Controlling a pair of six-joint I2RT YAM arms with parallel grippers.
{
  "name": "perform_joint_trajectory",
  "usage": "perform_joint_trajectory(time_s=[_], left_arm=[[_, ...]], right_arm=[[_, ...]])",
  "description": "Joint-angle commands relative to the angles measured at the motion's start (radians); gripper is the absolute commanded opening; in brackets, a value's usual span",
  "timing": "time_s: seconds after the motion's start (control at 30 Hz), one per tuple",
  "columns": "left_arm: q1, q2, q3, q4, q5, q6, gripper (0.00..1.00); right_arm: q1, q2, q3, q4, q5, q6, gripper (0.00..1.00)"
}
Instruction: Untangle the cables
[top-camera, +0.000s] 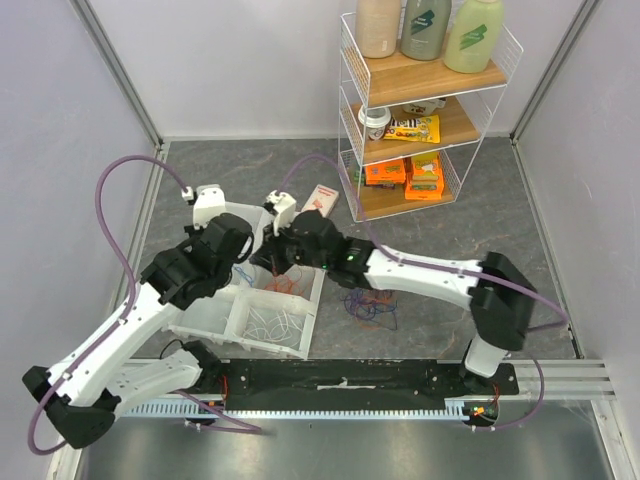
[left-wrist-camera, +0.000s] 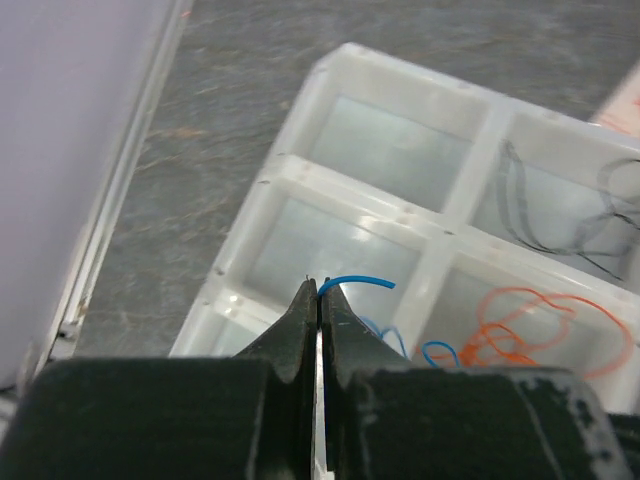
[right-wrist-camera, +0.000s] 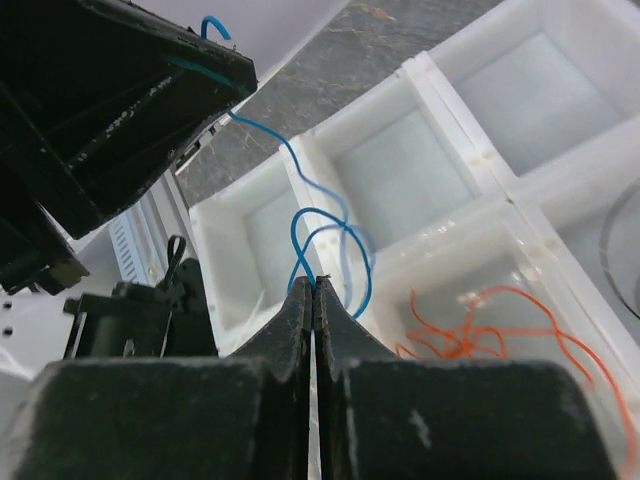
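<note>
- The left gripper (left-wrist-camera: 318, 289) has its jaws pressed together on one end of a blue wire (left-wrist-camera: 360, 280). A short tip curls out just past the fingertips.
- The right gripper (right-wrist-camera: 312, 285) is also closed tight. It pinches the same blue wire further along, where the wire hangs in a loose loop.
- Between the two pinches the wire runs free in the air, clear of everything else. Holding it at two points probably keeps the strand spread out so it cannot knot again.
- Both grippers hover over the far-left part of the white compartment tray (left-wrist-camera: 360, 200), close to each other. This suggests the blue wire is about to go into a cell there.
- The tray seems to sort by colour. Orange wires (left-wrist-camera: 545, 325) lie in one cell, dark wires (left-wrist-camera: 560, 225) in the cell beyond it, and white wires (top-camera: 275, 322) in a near cell.
- The remaining tangle (top-camera: 370, 305) lies on the table (top-camera: 480, 200) just right of the tray, so the job looks only partly done.
- The left arm (top-camera: 130, 320) rises from the near-left corner and leans right, with its wrist tipped down over the tray.
- The right arm (top-camera: 430, 275) bends at a high elbow on the right. Its forearm stretches leftward over the tangle to the tray's far edge, with the fingers pointing down and left.
</note>
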Motion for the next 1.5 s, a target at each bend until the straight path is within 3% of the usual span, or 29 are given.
perform_joint_trajectory(time_s=[0.0,0.2,0.3,0.43,0.5,0.57,0.6,0.7,0.77,0.8,1.03,1.27,1.47], left_arm=[[0.147,-0.028,-0.067,0.061,0.003,-0.042,0.02],[0.334,-0.07,-0.177,0.305,0.119,-0.01,0.02],[0.433,-0.056,-0.219,0.399,0.308,0.007,0.02],[0.52,-0.024,-0.268,0.411,0.409,-0.017,0.03],[0.553,-0.022,-0.277,0.396,0.441,-0.025,0.16],[0.561,-0.043,-0.283,0.386,0.46,-0.019,0.44],[0.561,-0.06,-0.286,0.38,0.466,-0.019,0.52],[0.563,-0.119,-0.299,0.345,0.474,-0.026,0.67],[0.563,-0.146,-0.305,0.331,0.504,-0.028,0.85],[0.561,-0.154,-0.305,0.325,0.53,-0.026,0.9],[0.563,-0.22,-0.311,0.299,0.659,-0.013,0.87],[0.563,-0.344,-0.285,0.294,0.587,0.021,0.85],[0.563,-0.389,-0.26,0.279,0.577,0.052,0.83]], right_arm=[[0.032,0.146,0.102,0.149,0.073,0.06,0.0],[0.04,0.308,0.172,0.243,0.172,0.072,0.0],[0.041,0.374,0.235,0.214,0.158,0.08,0.01],[0.041,0.415,0.275,0.165,0.143,0.083,0.21],[0.041,0.412,0.289,0.127,0.129,0.074,0.35],[0.041,0.388,0.285,0.075,0.115,0.063,0.43],[0.041,0.356,0.268,0.062,0.115,0.058,0.48],[0.04,0.274,0.213,0.003,0.065,0.026,0.63],[0.041,0.225,0.165,-0.034,0.017,-0.003,0.66],[0.041,0.201,0.125,-0.048,0.006,-0.014,0.68],[0.153,0.113,-0.027,-0.062,-0.063,-0.158,0.68],[0.205,0.235,0.008,0.111,-0.126,-0.017,0.65],[0.224,0.305,0.036,0.111,-0.095,0.015,0.56]])
